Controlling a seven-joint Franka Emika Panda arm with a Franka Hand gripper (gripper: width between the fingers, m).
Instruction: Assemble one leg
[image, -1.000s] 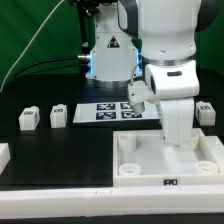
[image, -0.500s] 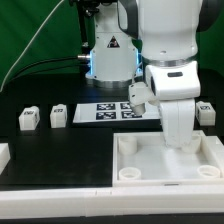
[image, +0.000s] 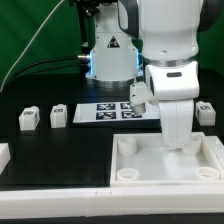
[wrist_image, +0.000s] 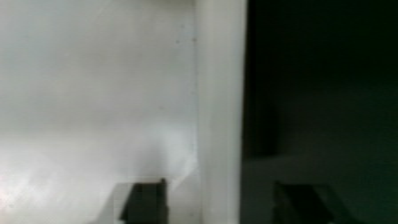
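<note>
The large white tray-like piece (image: 130, 160) lies at the front right of the black table. My gripper (image: 178, 140) reaches straight down at its far right part. In the wrist view my gripper (wrist_image: 222, 203) is open. Its dark fingertips (wrist_image: 143, 202) stand on either side of the tray's raised white wall (wrist_image: 219, 100) without touching it, with the tray's floor on one side and black table on the other. Two legs, small white posts with tags, stand at the exterior view's left (image: 28, 119) (image: 58, 115). A third leg (image: 205, 112) stands at the right, beside the arm.
The marker board (image: 112, 110) lies on the table behind the tray, in front of the robot's base (image: 110, 55). A white part (image: 4, 155) shows at the left edge of the exterior view.
The tray's front edge has shifted slightly lower in the exterior view, and the small tag on its front face has dropped out of sight. The arm has barely moved.
</note>
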